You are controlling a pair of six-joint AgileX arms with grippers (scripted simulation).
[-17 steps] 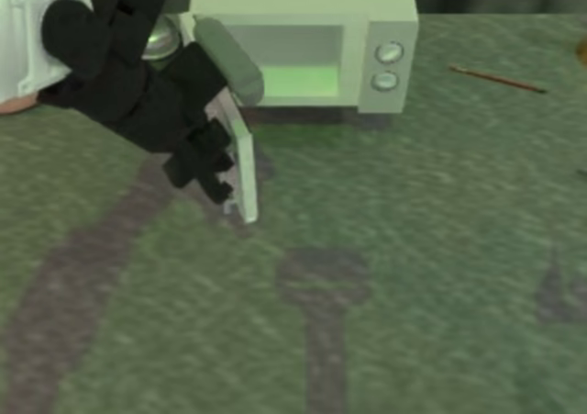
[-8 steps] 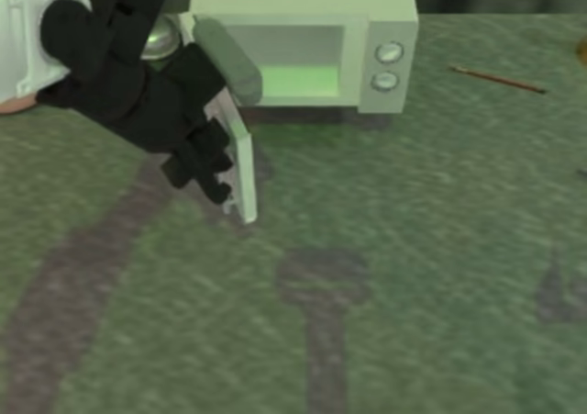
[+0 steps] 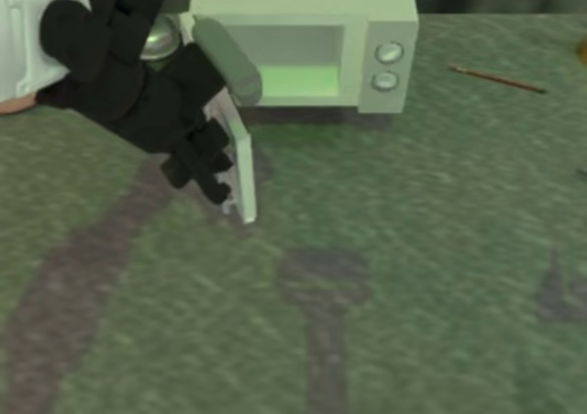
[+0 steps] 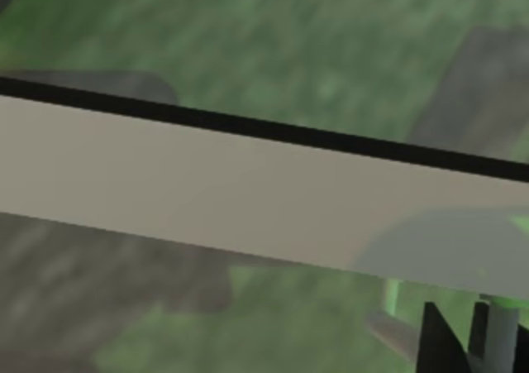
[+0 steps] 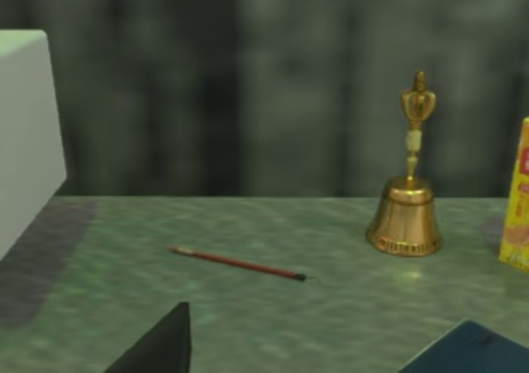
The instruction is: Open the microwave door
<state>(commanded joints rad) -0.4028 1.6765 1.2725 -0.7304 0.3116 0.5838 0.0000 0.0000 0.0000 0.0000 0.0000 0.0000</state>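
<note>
At the far left of the top view, the left arm is reaching in from the upper corner, and the left gripper [image 3: 213, 171] is sitting against the outer face of the microwave door [image 3: 243, 171], near the door's free end. The black fingers are bunching so tightly against the panel that I cannot tell whether they are pinching it or merely lying alongside. The left wrist view is showing a pale band edged in black across its middle, probably the door's edge [image 4: 248, 195] seen close, with green table showing beyond it.

The door is standing swung well out from the microwave [image 3: 303, 38], hinged at the cabinet's left side and pointing toward the near edge of the table [image 3: 413, 249]. Behind the arm, a small silver dome [image 3: 160, 39] is peeking out just beside the microwave's left wall. The microwave itself is sitting at the back of the table, about at the centre, its cavity lying exposed and its two silver knobs [image 3: 387, 65] facing forward on the right-hand panel.

Further right, a thin red-brown brush [image 3: 495, 78] is lying on the table, well apart from the microwave. The right wrist view is showing that brush [image 5: 238, 263], a golden handbell [image 5: 405, 203] standing upright beyond it, and a yellow box [image 5: 517, 199] at the frame's edge. The right gripper is not appearing in the top view, and its own camera is showing only dark fragments of it.
</note>
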